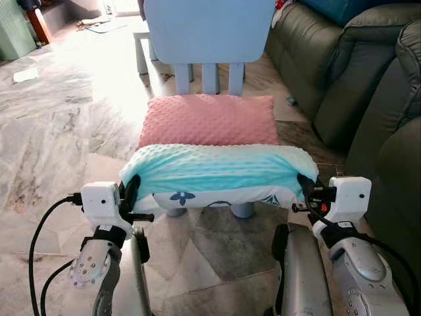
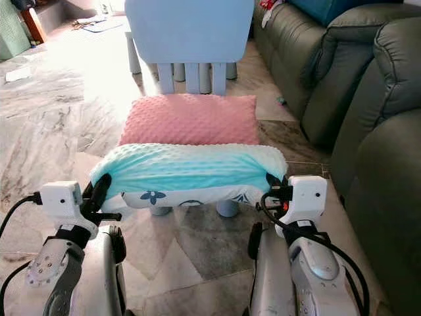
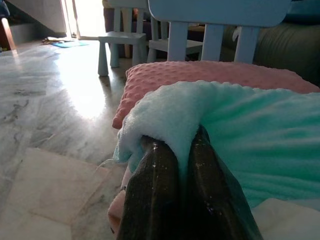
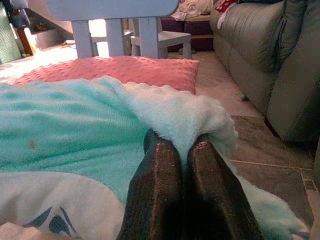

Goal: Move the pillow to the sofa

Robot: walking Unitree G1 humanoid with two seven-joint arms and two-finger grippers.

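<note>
- You have the mint-green pillow (image 1: 220, 168) held at both of its short ends. It is held up in the air at the front of the small blue chair (image 1: 209, 39), before the pink pillow (image 1: 209, 118) that covers the seat.
- The left gripper (image 1: 131, 191) has its two black fingers closed on the left end. In the left wrist view the fingers (image 3: 150, 195) are pressed together with the soft fabric pinched between them.
- The right gripper (image 1: 304, 186) is closed on the right end in the same way. In the right wrist view the fabric bulges over its fingers (image 4: 157, 190).
- The long axis of the pillow runs from side to side, from one gripper to the other, straight in front of you.
- The dark green sofa (image 1: 368, 99) stands to your right, beside the chair. The right arm is the nearer one to it.
- I judge that the next move is a turn to the right. Both grips hold only fabric, so one end may slip.
</note>
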